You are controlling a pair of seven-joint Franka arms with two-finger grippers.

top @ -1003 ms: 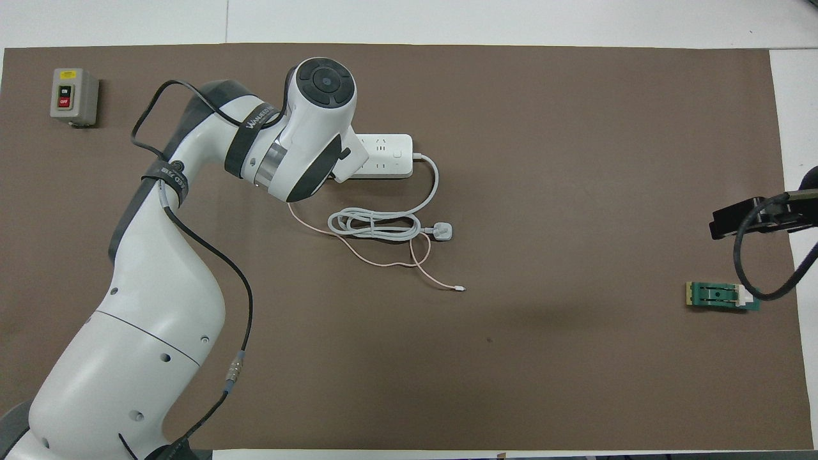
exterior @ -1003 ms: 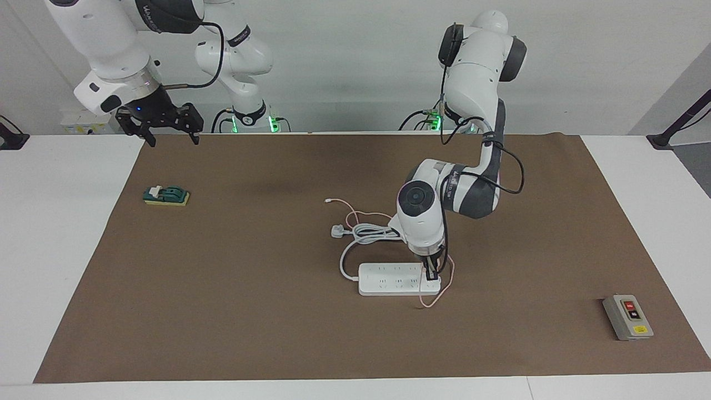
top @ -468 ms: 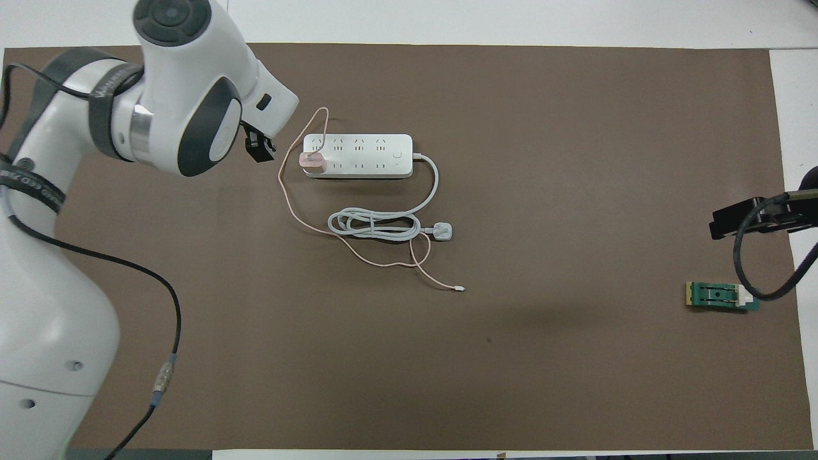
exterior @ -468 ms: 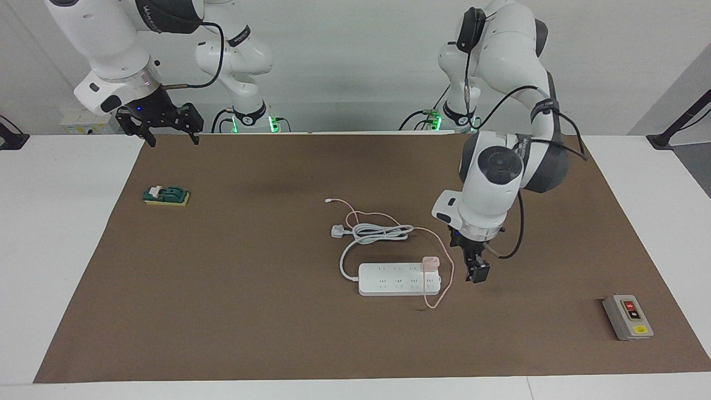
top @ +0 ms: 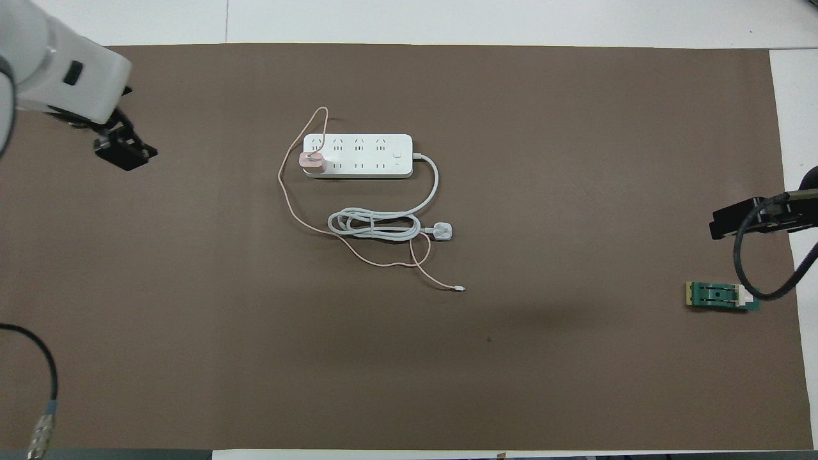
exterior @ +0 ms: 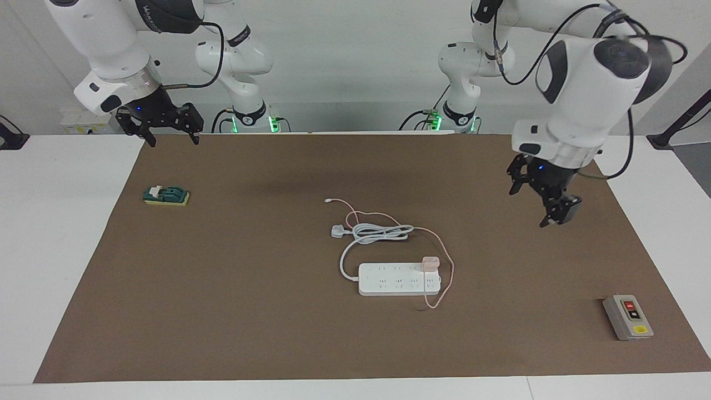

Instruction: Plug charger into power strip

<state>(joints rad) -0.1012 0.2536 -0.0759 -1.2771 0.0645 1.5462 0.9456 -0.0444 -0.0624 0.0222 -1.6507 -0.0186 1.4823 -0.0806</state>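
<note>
The pale pink charger (exterior: 430, 261) (top: 312, 161) stands upright in an end socket of the white power strip (exterior: 395, 279) (top: 364, 155), at the end toward the left arm. Its thin pink cable (top: 291, 204) loops around that end and trails over the mat toward the robots. My left gripper (exterior: 534, 203) (top: 123, 151) hangs open and empty in the air over the mat, well off toward the left arm's end of the table. Over the mat's edge at its own base, my right gripper (exterior: 172, 139) (top: 754, 220) waits open and empty.
The strip's thick white cord (top: 374, 223) lies coiled with its three-pin plug (exterior: 338, 230) (top: 443, 230), nearer to the robots than the strip. A grey button box (exterior: 627, 316) sits toward the left arm's end. A small green part (exterior: 166, 195) (top: 722, 296) lies toward the right arm's end.
My left gripper opened off the charger, rose and swung away toward the left arm's end of the table. The charger stayed in the strip. The right arm held still.
</note>
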